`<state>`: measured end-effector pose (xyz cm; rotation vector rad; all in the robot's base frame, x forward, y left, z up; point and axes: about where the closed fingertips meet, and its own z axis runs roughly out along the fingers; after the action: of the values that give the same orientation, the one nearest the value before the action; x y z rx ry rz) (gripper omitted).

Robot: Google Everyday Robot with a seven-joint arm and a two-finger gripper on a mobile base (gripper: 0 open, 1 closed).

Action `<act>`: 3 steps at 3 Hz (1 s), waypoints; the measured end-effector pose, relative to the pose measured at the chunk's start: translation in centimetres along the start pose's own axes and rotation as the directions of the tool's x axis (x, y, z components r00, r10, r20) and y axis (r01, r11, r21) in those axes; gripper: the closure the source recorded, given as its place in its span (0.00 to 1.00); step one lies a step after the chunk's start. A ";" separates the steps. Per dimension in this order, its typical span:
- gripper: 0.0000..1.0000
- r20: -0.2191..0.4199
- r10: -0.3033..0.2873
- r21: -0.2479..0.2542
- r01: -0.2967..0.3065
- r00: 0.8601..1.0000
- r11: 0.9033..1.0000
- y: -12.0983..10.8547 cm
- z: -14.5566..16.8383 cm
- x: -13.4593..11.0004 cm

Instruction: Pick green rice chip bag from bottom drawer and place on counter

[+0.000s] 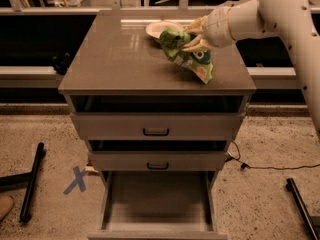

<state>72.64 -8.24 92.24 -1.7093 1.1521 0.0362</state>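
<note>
My gripper is letting go of the green rice chip bag above the counter near its back right corner; I am judging it best to lower the bag flat, clear of the white bowl, while releasing

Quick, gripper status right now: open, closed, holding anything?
Gripper: opening, letting go of the green rice chip bag, over the back right part of the counter, beside the white bowl.
</note>
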 end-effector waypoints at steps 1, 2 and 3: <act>0.28 -0.014 0.025 -0.015 -0.025 1.000 1.000 0.0 0.6 0.7; 0.04 -0.025 0.038 -0.011 -0.039 0.999 0.999 -0.1 0.4 1.3; 0.00 -0.043 0.062 0.022 -0.061 0.997 0.998 -0.3 -1.4 2.3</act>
<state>73.43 -10.76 91.94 -1.6634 1.2331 0.0255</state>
